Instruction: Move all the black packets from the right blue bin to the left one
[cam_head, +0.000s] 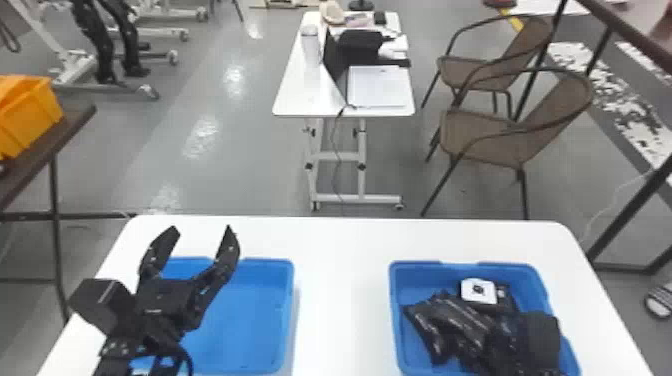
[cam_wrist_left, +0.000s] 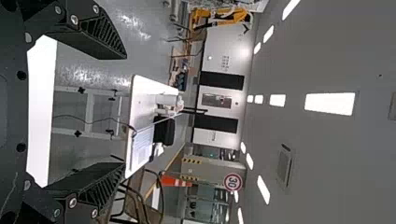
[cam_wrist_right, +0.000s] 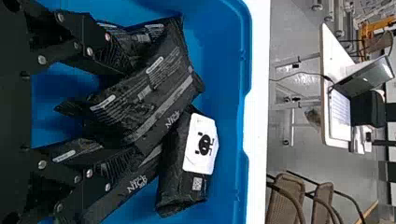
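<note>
- The fingers of the right gripper (cam_head: 540, 337) are about half open, down among the black packets (cam_head: 457, 317); packets are seen between them, but whether one is pinched cannot be told.
- The fingers of the left gripper (cam_head: 202, 231) are spread wide with nothing held between them; they are seen at the far left part of the left blue bin (cam_head: 240, 320).
- The black packets are heaped and overlapped inside the right blue bin (cam_head: 515, 272); on one at the heap's far side, a white label (cam_head: 478, 291) is turned up.
- Both bins are set apart on the white desk (cam_head: 345, 300).
- Beyond the desk, a laptop (cam_head: 379, 89) is placed on a white wheeled table (cam_head: 297, 95).
- At far right, two brown chairs (cam_head: 492, 137) are seen; at far left, an orange bin (cam_head: 30, 112).
</note>
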